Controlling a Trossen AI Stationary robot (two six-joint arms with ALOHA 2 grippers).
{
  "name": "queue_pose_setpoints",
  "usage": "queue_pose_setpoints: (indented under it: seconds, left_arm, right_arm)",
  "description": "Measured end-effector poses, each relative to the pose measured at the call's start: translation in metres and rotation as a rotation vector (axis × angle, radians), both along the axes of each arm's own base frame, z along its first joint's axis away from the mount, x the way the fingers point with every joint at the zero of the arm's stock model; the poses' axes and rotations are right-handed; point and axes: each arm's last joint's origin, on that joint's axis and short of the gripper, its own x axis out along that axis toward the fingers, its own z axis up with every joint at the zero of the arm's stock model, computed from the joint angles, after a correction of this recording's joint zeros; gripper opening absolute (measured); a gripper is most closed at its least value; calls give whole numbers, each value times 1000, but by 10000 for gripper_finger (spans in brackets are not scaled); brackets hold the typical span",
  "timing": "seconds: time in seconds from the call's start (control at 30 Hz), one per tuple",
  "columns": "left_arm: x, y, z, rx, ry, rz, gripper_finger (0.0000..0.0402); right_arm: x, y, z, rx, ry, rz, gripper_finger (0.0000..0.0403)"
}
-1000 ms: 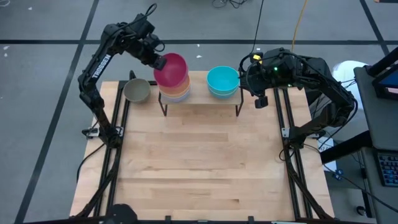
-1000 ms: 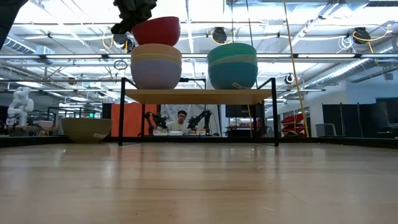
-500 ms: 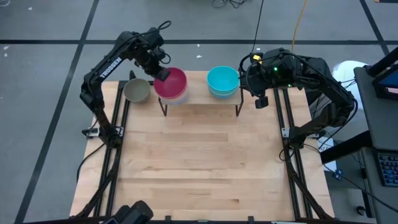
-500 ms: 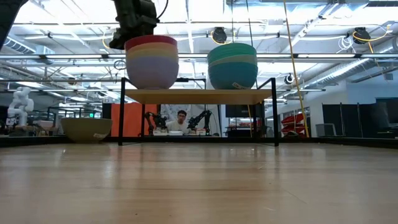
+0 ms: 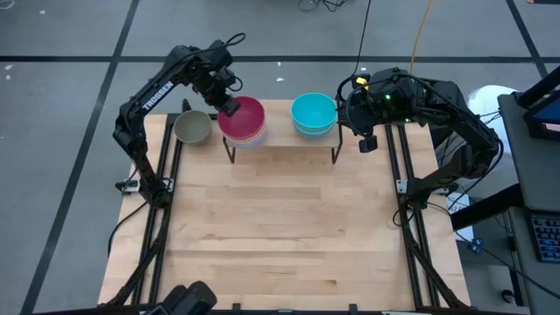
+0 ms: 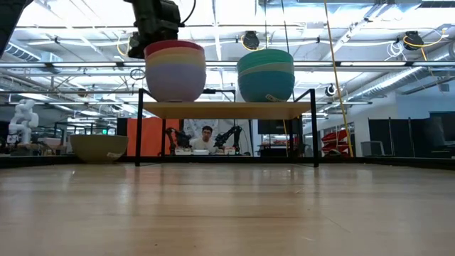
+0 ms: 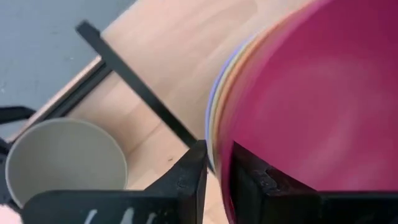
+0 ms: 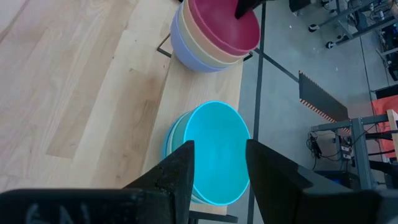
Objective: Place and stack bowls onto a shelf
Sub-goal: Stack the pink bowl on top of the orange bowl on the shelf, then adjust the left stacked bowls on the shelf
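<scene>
Magenta bowl [image 5: 244,115] sitting on top of the left stack [image 6: 175,71] on the shelf [image 6: 226,109], nested into the orange, pale yellow and periwinkle ones underneath. Left gripper [image 5: 227,105] right at that bowl's rim on the side facing the olive-grey bowl [image 5: 192,128]; in the left wrist view, fingers [image 7: 189,177] parted a little, one on each side of the rim, a thin gap showing, so loosened rather than clamped. Can't tell if either pad actually touches the rim. In the low view, just a dark lump perched over the stack's upper edge.

Olive-grey bowl down on the table [image 5: 280,219], just beyond the shelf's end, on the outer side of the left gripper, not stacked on anything.

Right gripper [image 5: 367,140] hanging off the other end of the shelf, fingers [image 8: 177,171] partly open, holding nothing, with the cyan bowl [image 8: 214,149] straight ahead of it. Cyan on top of a greenish stack [image 6: 265,75], well apart from the left stack.

Person [image 6: 207,139] visible way back in the room under the shelf, seated behind some small arms.
</scene>
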Motion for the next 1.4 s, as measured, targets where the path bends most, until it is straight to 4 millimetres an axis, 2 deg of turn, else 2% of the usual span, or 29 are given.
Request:
queue_pose_setpoints:
  seconds: [0.13,0.33,0.63,0.8,0.9,0.97,1.13,1.27,1.4]
  left_arm:
    - [4,4,3,40,-42,12,61]
    - [2,2,21,93,-93,15,62]
    - [-4,-13,68,198,-229,30,63]
    - [4,-47,87,135,-316,-68,60]
    - [11,-75,94,137,-340,-190,33]
    - [20,-94,96,133,-353,-264,10]
    - [33,-134,99,135,-347,-333,4]
    - [44,-162,94,208,-284,-365,3]
    - [55,-177,78,224,-197,-357,2]
  right_arm:
    - [0,0,0,0,0,-1,137]
    - [0,0,0,0,0,0,137]
    - [0,0,0,0,0,0,137]
    - [0,0,0,0,-1,0,137]
    - [0,0,0,0,-1,0,137]
    - [0,0,0,0,-1,-1,137]
    - [0,0,0,0,0,-1,137]
    - [0,0,0,0,0,-1,137]
    - [0,0,0,0,0,-1,137]
